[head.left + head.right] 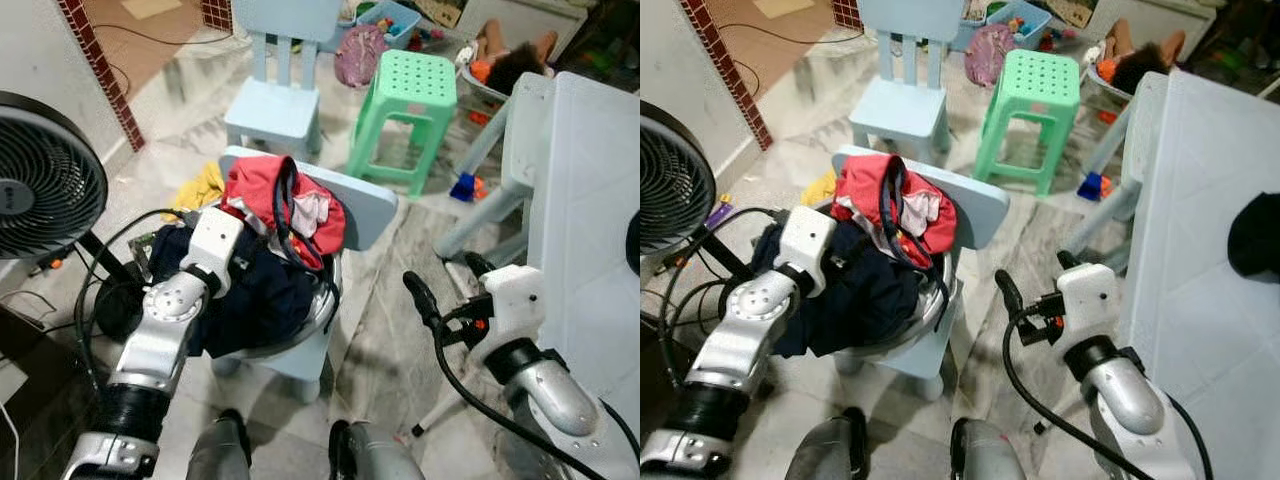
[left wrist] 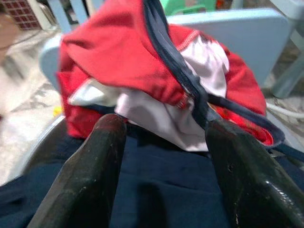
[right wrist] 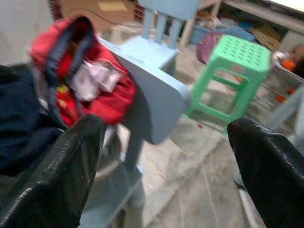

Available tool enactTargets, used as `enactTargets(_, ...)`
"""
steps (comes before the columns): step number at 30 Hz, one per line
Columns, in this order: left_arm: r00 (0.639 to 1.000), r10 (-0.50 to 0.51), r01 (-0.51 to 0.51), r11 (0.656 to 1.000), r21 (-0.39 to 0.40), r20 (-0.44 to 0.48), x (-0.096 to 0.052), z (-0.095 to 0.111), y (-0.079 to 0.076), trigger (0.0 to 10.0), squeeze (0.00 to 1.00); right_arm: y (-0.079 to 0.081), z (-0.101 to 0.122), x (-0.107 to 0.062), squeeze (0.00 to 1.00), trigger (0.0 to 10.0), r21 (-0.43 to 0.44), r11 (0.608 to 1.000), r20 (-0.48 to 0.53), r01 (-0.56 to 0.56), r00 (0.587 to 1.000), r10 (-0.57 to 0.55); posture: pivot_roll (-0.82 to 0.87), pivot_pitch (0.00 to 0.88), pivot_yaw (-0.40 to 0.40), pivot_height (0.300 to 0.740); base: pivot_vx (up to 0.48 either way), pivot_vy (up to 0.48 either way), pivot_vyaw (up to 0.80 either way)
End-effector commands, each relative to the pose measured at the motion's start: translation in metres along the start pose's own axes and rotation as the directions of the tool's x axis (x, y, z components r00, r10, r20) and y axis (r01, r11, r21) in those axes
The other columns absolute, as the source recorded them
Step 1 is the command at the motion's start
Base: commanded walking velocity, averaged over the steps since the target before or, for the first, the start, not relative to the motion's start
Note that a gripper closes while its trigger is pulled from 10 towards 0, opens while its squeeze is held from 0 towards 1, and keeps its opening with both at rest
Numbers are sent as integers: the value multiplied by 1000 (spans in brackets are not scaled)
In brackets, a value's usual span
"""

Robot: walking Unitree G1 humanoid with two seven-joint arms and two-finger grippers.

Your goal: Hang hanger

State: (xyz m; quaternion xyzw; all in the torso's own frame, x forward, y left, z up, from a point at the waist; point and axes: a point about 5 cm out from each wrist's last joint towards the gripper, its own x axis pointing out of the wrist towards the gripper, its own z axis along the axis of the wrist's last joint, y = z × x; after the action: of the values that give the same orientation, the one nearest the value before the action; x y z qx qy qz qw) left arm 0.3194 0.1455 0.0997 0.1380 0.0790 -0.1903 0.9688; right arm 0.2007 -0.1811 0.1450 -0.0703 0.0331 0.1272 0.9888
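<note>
A red garment with navy trim (image 1: 270, 195) lies on top of a heap of clothes on a light blue child's chair (image 1: 370, 205). Under it is a dark navy garment (image 1: 255, 295), and a metal basin rim (image 1: 328, 295) shows beneath the heap. My left arm reaches over the heap from the left. In the left wrist view my left gripper (image 2: 166, 126) is open just above the navy cloth, and the red garment (image 2: 109, 57) lies close ahead of its fingertips. My right gripper (image 1: 448, 280) hangs open over the floor to the right of the chair, holding nothing.
A black fan (image 1: 40, 190) stands at the left with cables on the floor below it. A white table (image 1: 590, 220) fills the right side. Behind are a second blue chair (image 1: 280, 100) and a green stool (image 1: 415, 85). A person (image 1: 510, 55) lies far back.
</note>
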Motion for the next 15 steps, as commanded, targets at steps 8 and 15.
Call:
enactTargets(8, 997, 73, -72, 996, 58, -13, 19, -13, 14, 0, 0, 8, 3, -26, 0, 10000, 47, 993, -85, -107, 990, 111, -233, 301, -121, 740, 0, 0, 0)
enactTargets(15, 993, 119, -118, 989, 85, -10, 24, -18, 21, 0, 0, 11, -4, -46, 0, 10000, 85, 980, -163, -178, 968, 190, -257, 288, -129, 740, 0, 0, 0)
